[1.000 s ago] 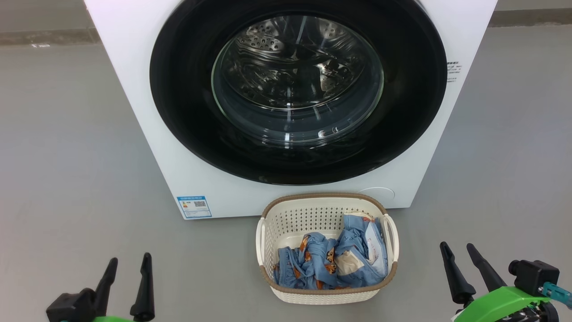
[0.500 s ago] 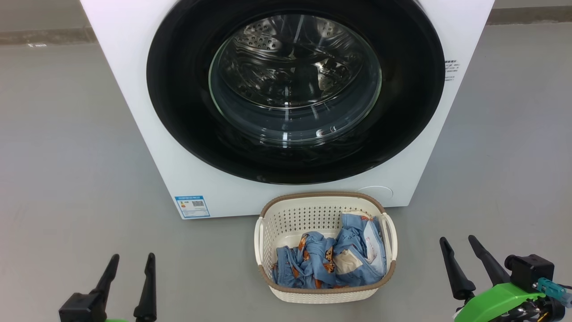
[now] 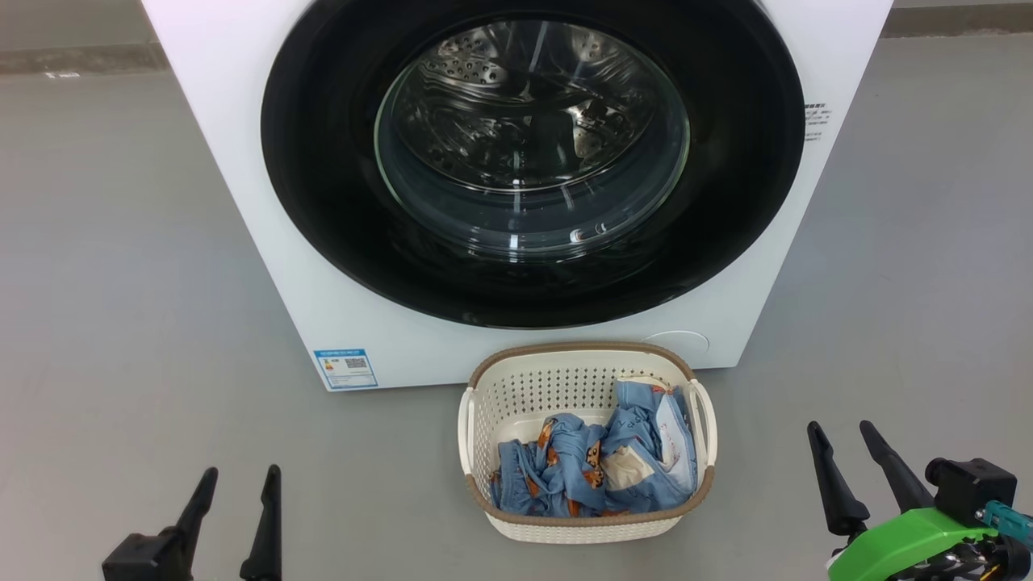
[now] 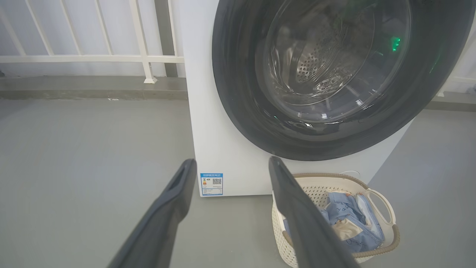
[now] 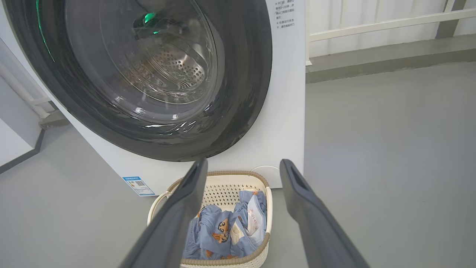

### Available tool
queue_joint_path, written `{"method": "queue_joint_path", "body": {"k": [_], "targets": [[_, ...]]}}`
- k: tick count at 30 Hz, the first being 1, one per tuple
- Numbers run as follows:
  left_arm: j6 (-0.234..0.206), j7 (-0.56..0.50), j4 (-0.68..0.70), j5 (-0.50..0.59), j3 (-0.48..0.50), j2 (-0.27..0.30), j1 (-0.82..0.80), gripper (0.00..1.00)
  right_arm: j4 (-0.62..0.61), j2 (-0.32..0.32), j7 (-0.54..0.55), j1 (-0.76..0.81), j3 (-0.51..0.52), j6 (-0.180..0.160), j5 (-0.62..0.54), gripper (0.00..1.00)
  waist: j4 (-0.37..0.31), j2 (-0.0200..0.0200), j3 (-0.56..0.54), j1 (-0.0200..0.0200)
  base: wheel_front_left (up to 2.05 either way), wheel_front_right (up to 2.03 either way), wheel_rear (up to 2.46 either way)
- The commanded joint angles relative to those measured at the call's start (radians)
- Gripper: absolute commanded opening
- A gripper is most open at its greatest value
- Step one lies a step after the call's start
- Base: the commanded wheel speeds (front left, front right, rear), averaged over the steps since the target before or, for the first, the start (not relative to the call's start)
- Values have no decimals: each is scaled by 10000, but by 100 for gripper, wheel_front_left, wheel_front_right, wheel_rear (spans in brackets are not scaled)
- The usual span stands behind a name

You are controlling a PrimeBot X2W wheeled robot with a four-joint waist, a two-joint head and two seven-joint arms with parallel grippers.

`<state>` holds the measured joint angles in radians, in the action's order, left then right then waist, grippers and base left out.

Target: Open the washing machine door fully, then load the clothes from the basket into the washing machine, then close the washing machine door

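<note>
The white washing machine [image 3: 242, 161] stands before me on the floor. Its round door [image 3: 323, 202], black-rimmed with a glass bowl, is shut flat against the front; the steel drum shows through the glass. The cream basket [image 3: 516, 387] sits on the floor just in front of the machine, right of centre. Light blue clothes [image 3: 589, 468] with orange bears lie crumpled in its near half. My left gripper [image 3: 240, 474] hovers open at the lower left, well short of the machine. My right gripper [image 3: 843, 429] is open at the lower right, beside the basket and apart from it.
Grey floor [image 3: 121, 282] spreads to both sides of the machine. A blue label sticker [image 3: 345, 368] marks the machine's lower left corner. A white railing [image 4: 93, 58] on a low kerb runs behind the machine, also as railing [image 5: 372, 26] on the other side.
The head view has shifted slightly, with the machine and basket sliding up a little. The left gripper sits lower in view; the right gripper has moved slightly right. Both stay open.
</note>
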<state>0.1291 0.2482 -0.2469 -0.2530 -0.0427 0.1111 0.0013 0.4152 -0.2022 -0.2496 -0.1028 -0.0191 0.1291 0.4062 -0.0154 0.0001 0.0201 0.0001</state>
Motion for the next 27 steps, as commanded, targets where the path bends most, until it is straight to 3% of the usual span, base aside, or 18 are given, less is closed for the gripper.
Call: {"method": "queue_joint_path", "body": {"k": [1,15,27], "targets": [[16,136,162,-76,387,206,-254,100,-270,-75,-122,-85,-168,16,-170,100,-6,-1,11,0,0,0,0],[16,136,-57,176,547,137,-361,100,-314,6,-122,-34,-44,16,-216,100,-41,-1,22,0,12,12,-25],[16,136,-71,239,570,76,-423,100,-348,-18,-122,-9,-41,16,-287,100,-57,-1,74,0,97,97,-193]]}}
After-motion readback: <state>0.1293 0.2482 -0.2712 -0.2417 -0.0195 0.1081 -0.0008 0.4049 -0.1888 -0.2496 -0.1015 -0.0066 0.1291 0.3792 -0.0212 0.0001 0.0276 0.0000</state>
